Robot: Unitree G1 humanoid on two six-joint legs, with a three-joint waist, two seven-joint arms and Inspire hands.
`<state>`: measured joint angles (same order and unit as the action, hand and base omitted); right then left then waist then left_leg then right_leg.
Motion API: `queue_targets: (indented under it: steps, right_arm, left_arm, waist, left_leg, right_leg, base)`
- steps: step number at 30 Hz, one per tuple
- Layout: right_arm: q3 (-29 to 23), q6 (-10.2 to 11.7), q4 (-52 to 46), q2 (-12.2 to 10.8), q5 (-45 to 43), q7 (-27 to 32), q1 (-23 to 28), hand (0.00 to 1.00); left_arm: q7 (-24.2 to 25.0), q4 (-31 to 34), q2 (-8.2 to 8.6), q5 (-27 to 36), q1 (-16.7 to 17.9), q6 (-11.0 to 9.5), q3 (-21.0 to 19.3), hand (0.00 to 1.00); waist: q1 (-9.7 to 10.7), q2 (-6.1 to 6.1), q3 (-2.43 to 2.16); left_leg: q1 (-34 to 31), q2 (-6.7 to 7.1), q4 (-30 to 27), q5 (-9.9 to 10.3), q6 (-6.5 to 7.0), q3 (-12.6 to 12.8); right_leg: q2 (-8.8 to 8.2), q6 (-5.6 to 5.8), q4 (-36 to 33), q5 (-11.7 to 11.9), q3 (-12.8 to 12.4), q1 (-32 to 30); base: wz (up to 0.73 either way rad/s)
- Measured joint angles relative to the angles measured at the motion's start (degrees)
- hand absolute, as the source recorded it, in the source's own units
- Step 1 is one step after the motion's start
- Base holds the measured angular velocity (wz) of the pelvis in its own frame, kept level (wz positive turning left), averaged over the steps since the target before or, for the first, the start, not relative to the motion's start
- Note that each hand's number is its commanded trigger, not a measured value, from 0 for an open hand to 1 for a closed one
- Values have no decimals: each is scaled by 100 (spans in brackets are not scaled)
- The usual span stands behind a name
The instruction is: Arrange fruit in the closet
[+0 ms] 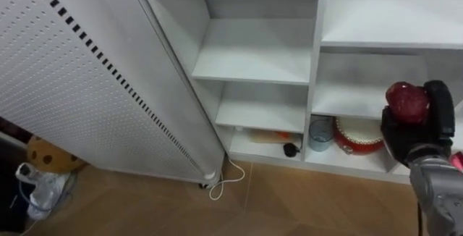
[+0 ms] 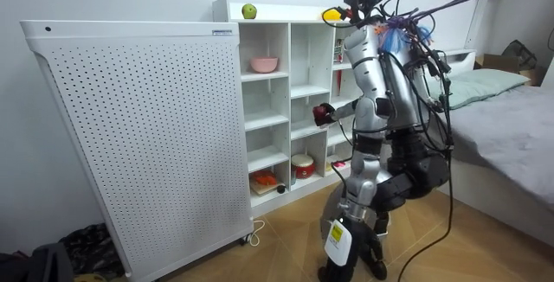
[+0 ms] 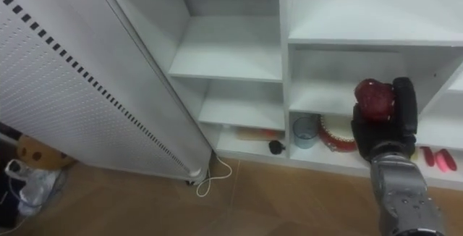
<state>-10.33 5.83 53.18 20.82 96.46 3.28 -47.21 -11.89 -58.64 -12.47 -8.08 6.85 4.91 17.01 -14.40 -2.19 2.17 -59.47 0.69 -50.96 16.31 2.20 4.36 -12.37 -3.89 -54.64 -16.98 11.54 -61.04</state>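
Red fruit (image 1: 407, 102) sits in right hand (image 1: 416, 138), dark fingers curled round it from behind and the side, top half exposed. It's held in the air in front of the closet (image 1: 315, 84), right column, level with the bare white shelf (image 1: 354, 106) above the bottom row.

Step as I read it: carry in and set down.
- Go straight into that open bay; the upright divider is just to the left, so keep clear of it.
- Lower until the fruit bears on the board, then let go. It's round, so it'll likely roll if dropped; place it deep, away from the front edge.
- Pull the fingers back level so they don't drag it out.

Materials:
- Fruit: glossy, dark red, lumpy-round, looks firm.
- Closet: smooth white boards, square edges, hard and slick.
- Bottom row: grey-blue cup (image 1: 320, 133), round red drum (image 1: 358, 136), small black object (image 1: 290, 150).
- Left: white perforated panel (image 1: 87, 84), matte.
- White cable (image 1: 226, 182) looped on wood floor (image 1: 289, 207).
- Room view: green fruit (image 2: 249, 11) on the closet top, pink bowl (image 2: 264, 64) on an upper shelf.
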Motion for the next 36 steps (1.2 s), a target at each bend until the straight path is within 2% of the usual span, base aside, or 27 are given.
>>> queue_targets:
  steps: [8,9,10,11,17,20,25,32,36]
  right_arm:
    - [1,71,-29,35,-1,140,-297,100]
    - [4,89,-29,35,-3,159,-326,67]
    - [4,92,-29,35,-3,160,-336,56]
    - [4,95,-29,36,-3,162,-346,0]
    - [-5,235,-29,39,7,347,-349,0]
    - [-10,235,-29,53,6,453,-353,0]
    - [-10,258,-31,151,-2,943,-479,0]
    - [-13,379,-31,360,-51,1539,-610,0]
    - [-130,516,-170,426,-67,2089,-668,0]
  left_arm:
    - [-44,140,-43,0,77,-8,-3,0]
    - [-44,139,-46,1,80,-10,-3,0]
    - [-45,139,-47,1,87,-11,-3,0]
    - [-45,140,-46,1,111,-14,-1,0]
    - [-55,195,-46,29,322,-26,18,0]
    - [-145,215,-46,142,384,-27,22,0]
    - [-346,235,-42,163,404,-48,17,0]
    - [-436,302,-49,161,432,-214,14,0]
    - [-444,301,-54,160,471,-243,17,0]
  waist:
    - [-21,-23,-15]
    - [-22,-24,-16]
    - [-22,-25,-17]
    - [-22,-25,-18]
    - [-20,-27,-19]
    - [-13,-27,-19]
    - [-16,-27,-19]
    - [-22,-27,-19]
    - [-5,-22,-22]
  left_leg:
    - [1,4,-84,44,43,36]
    - [1,3,-89,44,43,37]
    - [2,1,-92,44,43,36]
    - [3,-1,-97,44,43,36]
    - [3,-1,-89,43,43,28]
    - [2,2,-85,43,43,21]
    - [0,9,-90,43,44,13]
    - [-2,12,-89,43,44,29]
    - [-7,22,-90,44,45,34]
  right_leg:
    - [-63,16,-98,-35,9,5]
    - [-59,16,-99,-35,12,11]
    - [-57,16,-99,-35,12,13]
    - [-56,16,-99,-35,13,16]
    - [-68,13,-95,-37,24,17]
    - [-71,12,-95,-37,24,18]
    - [-76,14,-95,-38,22,18]
    - [-79,17,-91,-42,30,17]
    - [-86,29,-103,-58,27,12]
  base:
    - [3]
    - [0]
    - [0]
    - [0]
    - [0]
    - [0]
    - [0]
    - [0]
    - [0]
